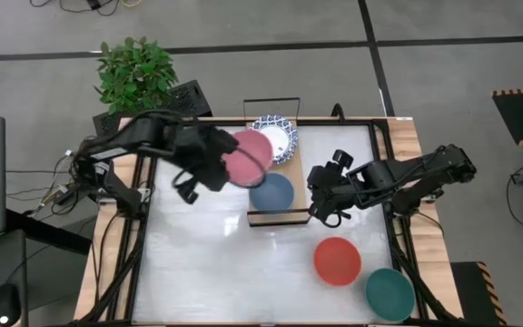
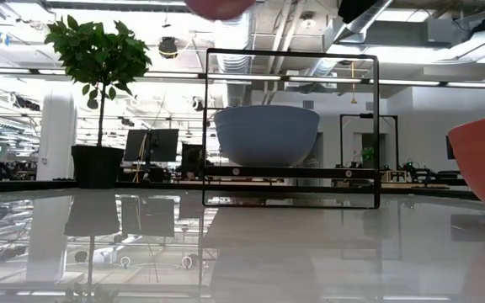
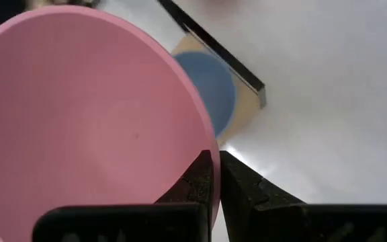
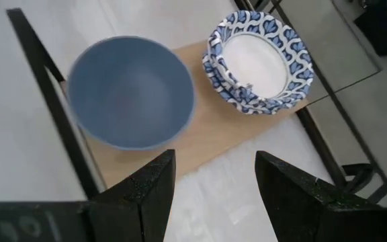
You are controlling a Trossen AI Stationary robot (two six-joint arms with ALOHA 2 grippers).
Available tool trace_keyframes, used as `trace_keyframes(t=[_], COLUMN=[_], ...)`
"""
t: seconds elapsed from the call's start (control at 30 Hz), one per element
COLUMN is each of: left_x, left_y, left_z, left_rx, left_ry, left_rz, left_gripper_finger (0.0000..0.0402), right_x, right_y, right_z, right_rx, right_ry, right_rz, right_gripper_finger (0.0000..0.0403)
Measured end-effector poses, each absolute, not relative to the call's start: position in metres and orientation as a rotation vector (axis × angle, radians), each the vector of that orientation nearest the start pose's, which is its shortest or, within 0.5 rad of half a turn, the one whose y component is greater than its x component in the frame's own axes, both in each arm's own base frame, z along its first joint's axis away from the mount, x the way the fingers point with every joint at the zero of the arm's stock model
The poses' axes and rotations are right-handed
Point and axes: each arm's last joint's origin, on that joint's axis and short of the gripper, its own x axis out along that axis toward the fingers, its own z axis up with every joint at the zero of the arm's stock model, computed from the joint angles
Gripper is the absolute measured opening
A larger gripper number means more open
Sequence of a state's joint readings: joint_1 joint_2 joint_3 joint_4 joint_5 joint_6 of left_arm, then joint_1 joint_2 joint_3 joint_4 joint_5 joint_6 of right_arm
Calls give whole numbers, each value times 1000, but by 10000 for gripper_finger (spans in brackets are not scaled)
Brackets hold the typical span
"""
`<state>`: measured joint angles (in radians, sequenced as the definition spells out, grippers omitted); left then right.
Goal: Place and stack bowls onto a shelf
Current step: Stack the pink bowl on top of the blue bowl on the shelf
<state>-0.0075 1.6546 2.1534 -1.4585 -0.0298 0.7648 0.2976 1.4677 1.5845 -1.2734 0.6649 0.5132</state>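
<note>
My left gripper (image 1: pixel 230 168) is shut on a pink bowl (image 1: pixel 246 156) held in the air over the shelf (image 1: pixel 271 214), between the stack of white bowls with blue rims (image 1: pixel 278 136) and the slate-blue bowl (image 1: pixel 271 192). Both of those rest on the shelf board. My right gripper (image 1: pixel 325 204) is open and empty just right of the shelf, facing the slate-blue bowl (image 4: pixel 132 91). A red bowl (image 1: pixel 337 261) and a dark green bowl (image 1: pixel 389 293) sit on the table at the near right. My left gripper pinches the pink bowl's rim (image 3: pixel 207 144), one finger (image 3: pixel 195 181) inside the bowl and one (image 3: pixel 244 185) outside. The fingers come from the table's left. The bowl is lifted clear, tilted, above the shelf.
A potted plant (image 1: pixel 136 73) stands at the far left corner. The shelf's black wire frames (image 2: pixel 291 126) rise at both short ends. Wooden side rails (image 1: pixel 405 154) run along the table's sides. The near left of the table is bare.
</note>
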Motion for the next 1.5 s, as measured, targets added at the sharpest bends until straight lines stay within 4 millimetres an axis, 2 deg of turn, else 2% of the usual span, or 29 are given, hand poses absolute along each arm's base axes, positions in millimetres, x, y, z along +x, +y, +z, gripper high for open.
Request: trace_keyframes(t=[0.17, 0.3, 0.37, 0.67, 0.8, 0.87, 0.97, 1.07, 1.13, 1.23, 1.33, 1.5], left_x=[302, 316, 322, 327, 333, 333, 331, 323, 320, 323, 325, 333], left_y=[22, 29, 32, 28, 35, 37, 36, 29, 26, 23, 23, 29], left_z=[426, 399, 395, 383, 388, 390, 387, 381, 379, 376, 372, 356], left_rx=[743, 981, 1053, 990, 791, 695, 645, 677, 707, 739, 816, 896], left_ry=[980, 1054, 1040, 986, 954, 935, 948, 969, 929, 840, 800, 836], left_rz=[-328, -327, -297, -372, -152, -97, -174, -420, -563, -686, -731, -668], left_gripper_finger=[0, 0, 0, 0, 0, 0, 0, 0, 0, 0, 0, 0], right_x=[260, 261, 262, 261, 261, 261, 261, 260, 260, 260, 260, 261], right_y=[55, 49, 45, 38, 38, 38, 38, 40, 40, 40, 39, 38], right_z=[371, 371, 371, 371, 371, 371, 370, 370, 370, 370, 370, 370], right_rx=[-156, -200, -197, -172, -145, -139, -130, -127, -127, -127, -126, -121], right_ry=[932, 948, 952, 968, 959, 956, 955, 952, 951, 952, 952, 952], right_rz=[-553, -557, -569, -602, -618, -622, -625, -622, -622, -622, -625, -631], right_gripper_finger=[230, 230, 230, 230, 230, 230, 230, 230, 230, 230, 230, 230])
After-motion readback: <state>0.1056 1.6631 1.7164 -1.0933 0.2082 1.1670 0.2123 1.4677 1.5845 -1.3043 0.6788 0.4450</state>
